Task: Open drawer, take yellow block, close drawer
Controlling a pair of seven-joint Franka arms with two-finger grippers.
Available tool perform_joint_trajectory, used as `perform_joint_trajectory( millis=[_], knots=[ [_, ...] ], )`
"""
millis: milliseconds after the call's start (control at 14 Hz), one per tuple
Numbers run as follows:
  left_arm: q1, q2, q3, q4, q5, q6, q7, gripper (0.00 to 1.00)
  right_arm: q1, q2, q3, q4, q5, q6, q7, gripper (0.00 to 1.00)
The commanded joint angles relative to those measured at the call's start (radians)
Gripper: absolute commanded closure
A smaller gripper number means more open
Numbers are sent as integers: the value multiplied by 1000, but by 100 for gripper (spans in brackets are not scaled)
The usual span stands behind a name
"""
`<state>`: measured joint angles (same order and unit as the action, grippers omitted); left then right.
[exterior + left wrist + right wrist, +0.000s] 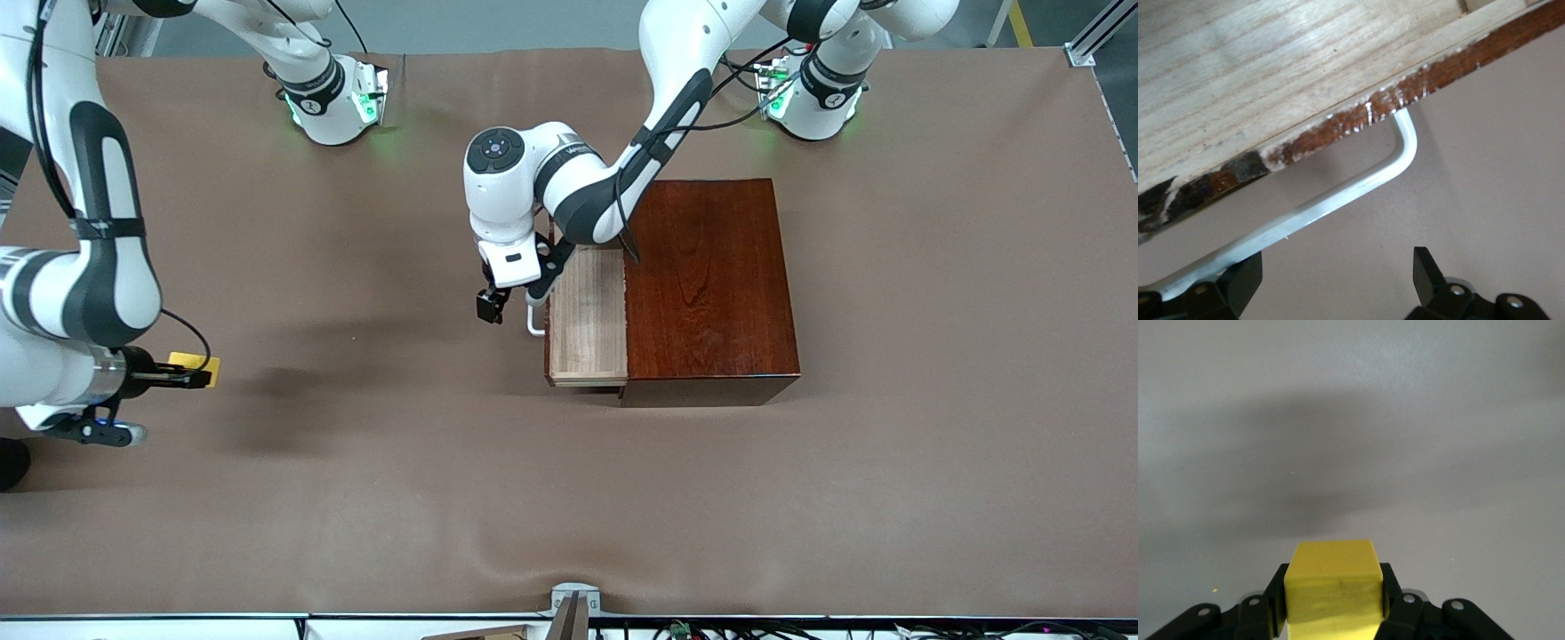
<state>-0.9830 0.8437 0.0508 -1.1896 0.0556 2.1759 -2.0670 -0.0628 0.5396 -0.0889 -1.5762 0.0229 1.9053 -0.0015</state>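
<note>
Front view: the drawer [587,316] is seen pulled out at centre, its handle [533,322] by the left claw [492,307]. At lower left the yellow block [195,363] is clamped in the right claw [197,376] over the table [356,462].

Left wrist view: the handle [1331,200] is seen between wide-open fingers [1426,270], unheld; the drawer front [1358,120] should be pushed squarely.

Right wrist view: the yellow block [1331,587] is held firmly at bottom centre.

white arms [533,178] with black joints, black cables, green-lit bases.

Drawer [1271,80] handle [1338,197] (white) between fingers [1428,273]

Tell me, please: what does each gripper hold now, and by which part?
The right gripper holds the yellow block by two opposite side faces. The left gripper is open at the drawer's handle and holds nothing.
</note>
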Motion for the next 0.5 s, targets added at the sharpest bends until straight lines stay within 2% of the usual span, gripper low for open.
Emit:
perform_joint_trajectory(
  millis=[0, 429],
  knots=[
    [-6, 2, 34, 21, 20, -66, -15, 0, -26, -23, 20, -99, -15, 81, -37, 100],
    [-2, -5, 58, 18, 26, -146, -5, 0, -54, -18, 18, -224, -17, 257, -126, 100]
  ],
)
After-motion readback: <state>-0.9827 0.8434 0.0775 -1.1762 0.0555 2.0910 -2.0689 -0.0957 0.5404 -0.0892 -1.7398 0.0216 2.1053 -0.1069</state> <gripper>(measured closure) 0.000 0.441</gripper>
